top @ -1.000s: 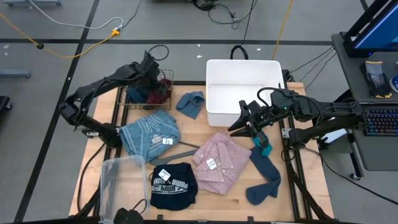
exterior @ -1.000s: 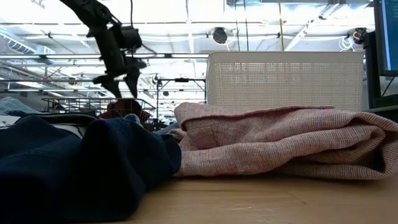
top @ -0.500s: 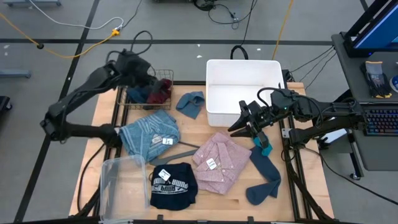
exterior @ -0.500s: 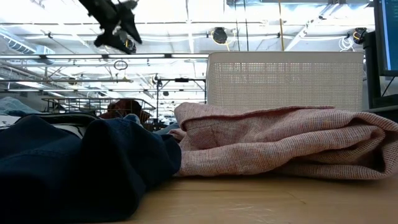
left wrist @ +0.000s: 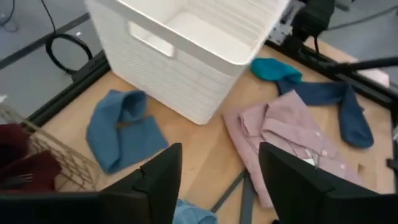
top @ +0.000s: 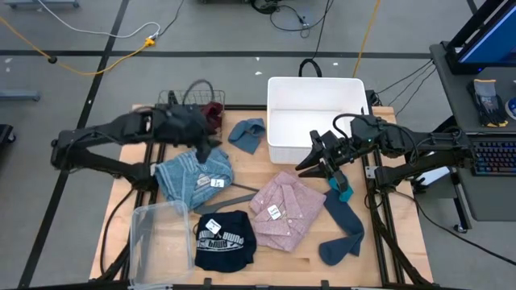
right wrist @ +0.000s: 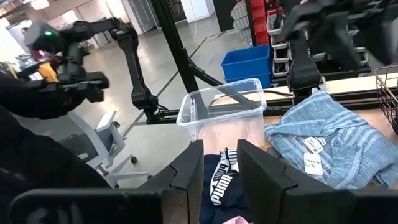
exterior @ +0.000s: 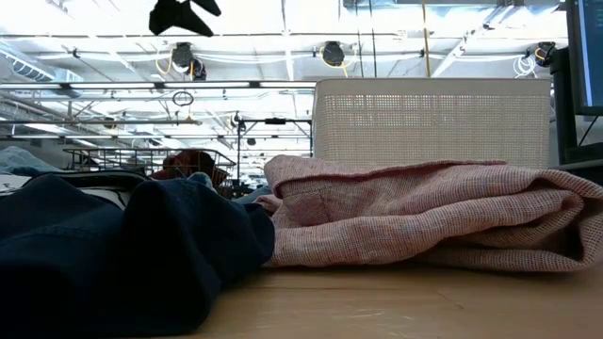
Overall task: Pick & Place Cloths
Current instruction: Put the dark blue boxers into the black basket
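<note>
Garments lie scattered across the desk (top: 242, 165), probably laid out singly so each can be grasped alone. Light blue denim cloth (top: 192, 176) sits left of centre, pink checked cloth (top: 282, 205) at centre, black printed cloth (top: 224, 239) at lower centre, grey-blue cloth (top: 247, 134) beside the white bin (top: 314, 93), navy cloth (top: 345, 227) at lower right. Maroon cloth (top: 212, 112) rests in the wire basket (top: 181, 101) at upper left.

Left gripper (left wrist: 214, 180) hangs raised over the denim cloth's upper edge, arm extended high from the frame's left, fingers spread and empty. Right gripper (top: 316, 165) waits beside the bin's lower right corner, fingers slightly apart, holding nothing.
</note>
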`<action>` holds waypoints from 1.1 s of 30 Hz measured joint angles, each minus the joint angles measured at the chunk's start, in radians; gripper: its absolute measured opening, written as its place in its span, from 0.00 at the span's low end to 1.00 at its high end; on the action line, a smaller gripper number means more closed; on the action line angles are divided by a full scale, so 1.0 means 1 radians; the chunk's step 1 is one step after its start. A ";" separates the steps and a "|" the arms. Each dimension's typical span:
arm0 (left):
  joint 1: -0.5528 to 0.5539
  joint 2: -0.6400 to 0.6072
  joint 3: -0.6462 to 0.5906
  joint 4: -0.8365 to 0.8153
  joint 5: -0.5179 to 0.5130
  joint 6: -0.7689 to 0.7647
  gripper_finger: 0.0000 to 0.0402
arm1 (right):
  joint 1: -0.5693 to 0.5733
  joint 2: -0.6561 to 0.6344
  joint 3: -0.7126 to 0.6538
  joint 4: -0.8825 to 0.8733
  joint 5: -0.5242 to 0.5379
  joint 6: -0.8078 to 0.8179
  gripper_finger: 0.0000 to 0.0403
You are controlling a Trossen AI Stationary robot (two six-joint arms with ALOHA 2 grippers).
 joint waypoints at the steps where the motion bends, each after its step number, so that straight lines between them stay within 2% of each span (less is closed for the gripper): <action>1: -0.038 0.009 0.000 0.006 -0.027 -0.008 0.51 | 0.000 0.000 0.000 -0.002 0.000 -0.006 0.22; 9: -0.281 0.104 0.000 0.076 -0.127 -0.073 0.28 | 0.002 -0.006 0.000 -0.014 -0.003 -0.079 0.22; 16: -0.445 0.251 0.000 0.086 -0.126 -0.121 0.02 | 0.040 -0.035 0.000 -0.069 -0.001 -0.121 0.22; 20: -0.511 0.337 0.000 0.089 -0.093 -0.149 0.05 | 0.078 -0.043 0.000 -0.067 -0.002 -0.124 0.22; 26: -0.580 0.461 0.000 0.138 0.024 -0.210 0.06 | 0.124 -0.043 0.000 -0.068 -0.001 -0.123 0.22; 33: -0.623 0.550 0.000 0.130 0.055 -0.302 0.07 | 0.146 -0.043 0.000 -0.067 0.001 -0.123 0.22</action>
